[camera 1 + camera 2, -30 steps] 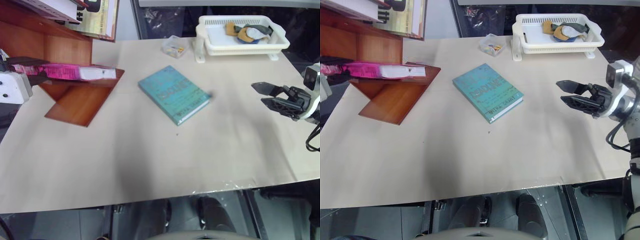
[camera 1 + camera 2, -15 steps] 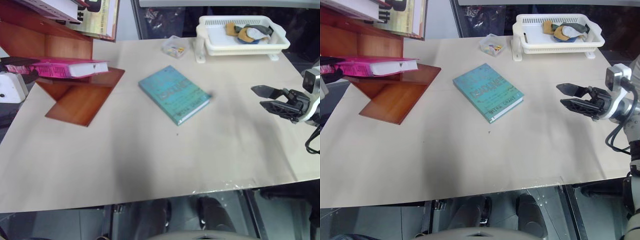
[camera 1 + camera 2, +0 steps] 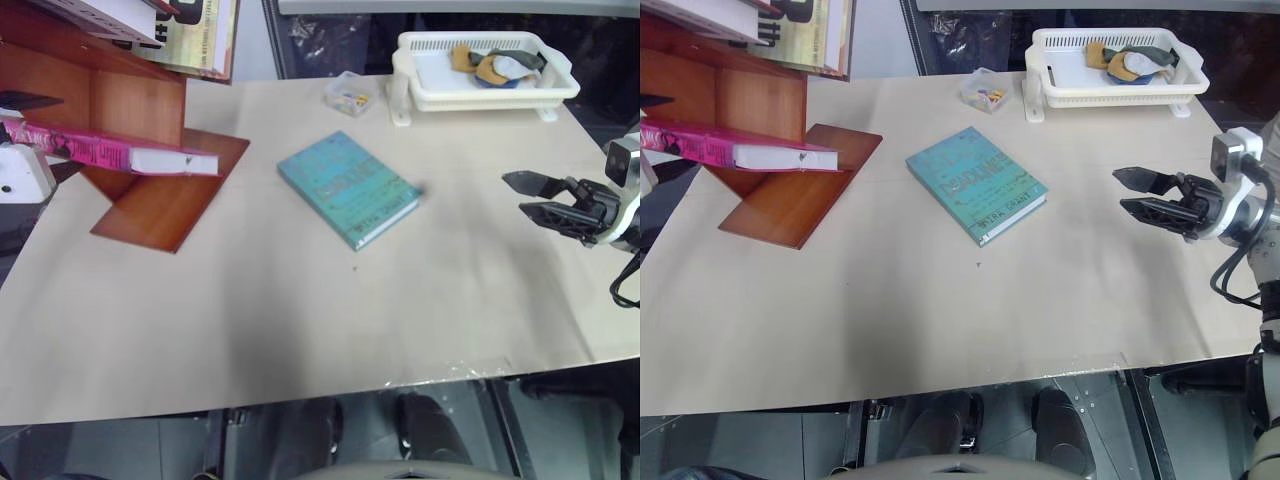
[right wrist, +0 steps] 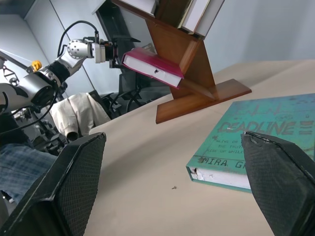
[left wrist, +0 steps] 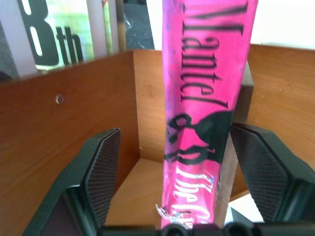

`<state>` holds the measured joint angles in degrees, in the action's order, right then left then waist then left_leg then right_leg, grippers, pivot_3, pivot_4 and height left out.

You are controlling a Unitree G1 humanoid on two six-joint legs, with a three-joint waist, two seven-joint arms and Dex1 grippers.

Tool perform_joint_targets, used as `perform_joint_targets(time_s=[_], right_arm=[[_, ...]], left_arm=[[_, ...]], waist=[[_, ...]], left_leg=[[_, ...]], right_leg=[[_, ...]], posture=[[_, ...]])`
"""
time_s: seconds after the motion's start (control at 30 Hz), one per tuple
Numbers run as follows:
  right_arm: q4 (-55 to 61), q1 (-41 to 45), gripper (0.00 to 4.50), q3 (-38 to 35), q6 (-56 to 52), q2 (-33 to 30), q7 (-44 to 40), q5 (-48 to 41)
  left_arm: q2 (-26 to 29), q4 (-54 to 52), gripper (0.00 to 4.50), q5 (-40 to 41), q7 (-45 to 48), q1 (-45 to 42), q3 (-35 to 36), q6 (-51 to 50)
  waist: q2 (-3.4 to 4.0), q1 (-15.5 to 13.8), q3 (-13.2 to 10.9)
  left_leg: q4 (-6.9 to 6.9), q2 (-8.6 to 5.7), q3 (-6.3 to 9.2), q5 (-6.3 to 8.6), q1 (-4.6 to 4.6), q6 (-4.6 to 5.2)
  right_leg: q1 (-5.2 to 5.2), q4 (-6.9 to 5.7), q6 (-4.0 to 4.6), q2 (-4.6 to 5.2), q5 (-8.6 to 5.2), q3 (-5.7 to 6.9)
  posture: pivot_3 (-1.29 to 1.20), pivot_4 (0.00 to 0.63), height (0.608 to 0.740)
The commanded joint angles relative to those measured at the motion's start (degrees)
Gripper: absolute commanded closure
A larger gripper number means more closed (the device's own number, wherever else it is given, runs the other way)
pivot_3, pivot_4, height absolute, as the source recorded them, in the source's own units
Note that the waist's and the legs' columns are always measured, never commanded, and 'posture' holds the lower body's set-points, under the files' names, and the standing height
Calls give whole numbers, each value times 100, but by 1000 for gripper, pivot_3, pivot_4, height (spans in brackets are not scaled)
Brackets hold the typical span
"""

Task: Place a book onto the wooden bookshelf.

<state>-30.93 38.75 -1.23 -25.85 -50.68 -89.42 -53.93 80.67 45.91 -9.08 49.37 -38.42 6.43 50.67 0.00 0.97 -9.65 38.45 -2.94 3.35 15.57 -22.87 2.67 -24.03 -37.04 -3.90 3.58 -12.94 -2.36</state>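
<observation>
The bright pink book [image 3: 130, 152] lies tilted on the wooden bookshelf [image 3: 160, 205] at the table's far left, its white page edges facing me and its free end down on a slanted board. My left gripper [image 3: 30, 135] stands open at the book's left end. In the left wrist view its fingers [image 5: 106, 162] sit wide on either side of the pink spine [image 5: 202, 98], with a gap on one side. My right gripper [image 3: 530, 195] hovers open over the table's right side, with nothing between its fingers.
A teal-green book [image 3: 348, 187] lies flat mid-table. A white basket tray [image 3: 480, 70] with cloths stands at the back right, a small clear container [image 3: 350, 93] beside it. Other books [image 3: 190, 30] lean on the shelf's upper boards.
My left gripper has opened. The pink book, held about level before, has dropped at its free end and now rests slanted on the shelf. The right arm has stayed put.
</observation>
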Motion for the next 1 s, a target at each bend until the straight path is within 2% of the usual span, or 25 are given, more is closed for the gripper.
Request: perform_joint_targets(time_s=[0.03,0.27,0.57,1.0], right_arm=[[80,-16,0,-259,123,-125,-308,-27],[66,-14,0,-277,122,-117,-308,10],[-72,98,0,-279,247,-54,-308,166],[-177,240,0,-234,261,-75,-308,219]], left_arm=[[251,32,507,-12,-187,-81,86,25],[295,22,507,123,-144,37,125,-18],[300,-557,507,899,409,395,272,-365],[364,-2310,507,1754,983,1488,1194,-1502]], waist=[[0,0,0],[0,1,0],[0,-1,0],[0,5,0]], left_leg=[[0,0,0,0,0,0],[0,0,0,0,0,0],[1,0,0,0,0,0],[0,2,-1,0,0,0]], right_leg=[[0,0,0,0,0,0],[0,0,0,1,0,0],[-1,-2,0,3,0,-1],[-4,-2,0,11,0,-4]], posture=[[0,150,740],[0,150,740],[0,150,740],[0,150,740]])
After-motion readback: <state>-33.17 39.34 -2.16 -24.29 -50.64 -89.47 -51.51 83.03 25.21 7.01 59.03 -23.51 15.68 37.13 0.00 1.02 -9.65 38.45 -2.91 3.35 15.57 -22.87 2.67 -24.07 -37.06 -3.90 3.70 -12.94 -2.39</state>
